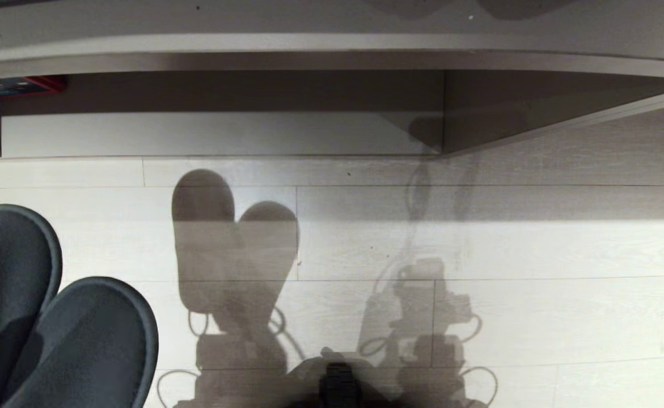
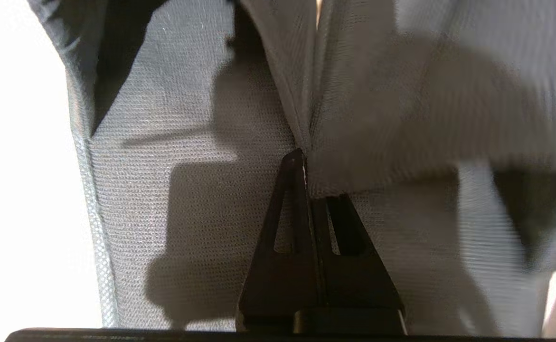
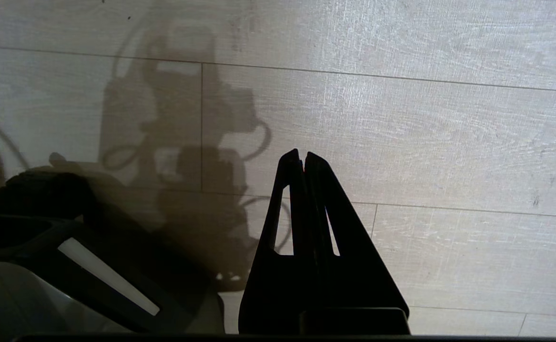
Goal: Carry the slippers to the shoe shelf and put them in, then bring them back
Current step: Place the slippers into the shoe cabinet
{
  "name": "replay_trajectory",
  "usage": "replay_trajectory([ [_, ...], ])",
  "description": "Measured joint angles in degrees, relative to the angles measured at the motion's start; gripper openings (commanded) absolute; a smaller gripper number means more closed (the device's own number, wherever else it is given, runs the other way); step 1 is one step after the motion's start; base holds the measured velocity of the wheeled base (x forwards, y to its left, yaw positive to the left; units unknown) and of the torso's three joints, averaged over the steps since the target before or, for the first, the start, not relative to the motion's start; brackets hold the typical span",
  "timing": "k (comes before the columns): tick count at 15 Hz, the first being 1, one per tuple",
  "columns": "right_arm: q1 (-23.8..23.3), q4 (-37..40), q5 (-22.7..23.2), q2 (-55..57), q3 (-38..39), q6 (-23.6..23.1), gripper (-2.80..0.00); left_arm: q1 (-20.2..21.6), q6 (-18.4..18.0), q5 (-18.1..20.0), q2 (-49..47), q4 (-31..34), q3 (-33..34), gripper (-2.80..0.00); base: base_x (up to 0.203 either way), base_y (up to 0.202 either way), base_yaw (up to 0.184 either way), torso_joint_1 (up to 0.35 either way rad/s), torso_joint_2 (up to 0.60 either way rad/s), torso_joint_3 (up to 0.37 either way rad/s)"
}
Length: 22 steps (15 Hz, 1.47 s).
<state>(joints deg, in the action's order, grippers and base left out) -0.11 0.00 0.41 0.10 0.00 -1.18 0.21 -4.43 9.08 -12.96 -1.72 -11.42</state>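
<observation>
The dark blue-grey slippers [image 1: 82,340] hang side by side at the lower left of the head view, toes pointing toward the shoe shelf [image 1: 224,90]. They are above the floor and cast a shadow on the boards. In the left wrist view my left gripper [image 2: 308,173] is shut on the slippers [image 2: 187,142], pinching fabric where the two meet. One fingertip is covered by cloth. The shoe shelf is a low taupe cubby across the back, with a red label [image 1: 20,86] at its left. My right gripper [image 3: 302,156] hangs shut and empty over the floor.
Pale wood-plank floor [image 1: 479,255] lies between me and the shelf. A thin upright panel [image 1: 444,113] closes the cubby on the right. My own base [image 3: 45,266] shows beside the right gripper, and the arms' shadows fall on the floor.
</observation>
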Motion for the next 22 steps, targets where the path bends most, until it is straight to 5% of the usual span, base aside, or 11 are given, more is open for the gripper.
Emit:
replay_trajectory([
  [9,0.0,0.0,0.0,0.0,0.0,0.0,-2.80,-0.5,-1.2,4.3,-27.1,-18.2,-2.4,-2.80,0.000,0.000,0.000,0.000,0.00,0.000],
  [15,0.0,0.0,0.0,0.0,0.0,-0.1,-2.80,-2.1,-0.6,4.9,-46.8,-47.8,0.1,-2.80,0.000,0.000,0.000,0.000,0.00,0.000],
  [22,0.0,0.0,0.0,0.0,0.0,-0.1,-2.80,-4.0,1.2,4.8,-55.1,-52.0,-8.5,-2.80,0.000,0.000,0.000,0.000,0.00,0.000],
])
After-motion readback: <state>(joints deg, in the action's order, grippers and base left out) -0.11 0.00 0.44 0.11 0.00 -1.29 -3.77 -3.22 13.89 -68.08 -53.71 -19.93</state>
